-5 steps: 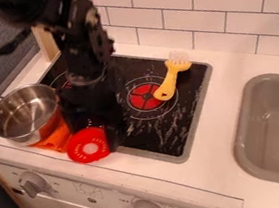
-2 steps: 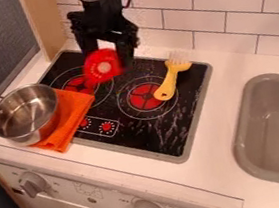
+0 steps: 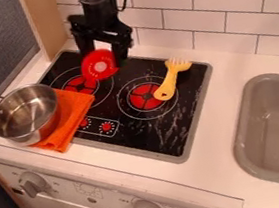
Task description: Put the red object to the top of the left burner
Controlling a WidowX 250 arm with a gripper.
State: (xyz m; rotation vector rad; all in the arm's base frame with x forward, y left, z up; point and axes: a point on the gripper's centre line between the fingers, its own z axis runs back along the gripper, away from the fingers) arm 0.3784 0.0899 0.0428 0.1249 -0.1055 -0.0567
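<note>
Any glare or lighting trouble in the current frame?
Camera view: pale streaks mark the black glass cooktop, reflections or scuffs, can't tell which; highlights show inside the round steel pot; the black two-finger gripper is so dark its parts merge, while the round red object it holds stands out.

i am seen by one fixed camera above the counter's front edge [image 3: 210,164], looking steeply down toward the tiled wall [image 3: 207,8], fairly close.

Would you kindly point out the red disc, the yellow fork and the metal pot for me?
Red disc [image 3: 100,66]: camera view, on its pale center.
Yellow fork [image 3: 169,81]: camera view, on its handle.
Metal pot [image 3: 23,114]: camera view, on its inside bottom.
</note>
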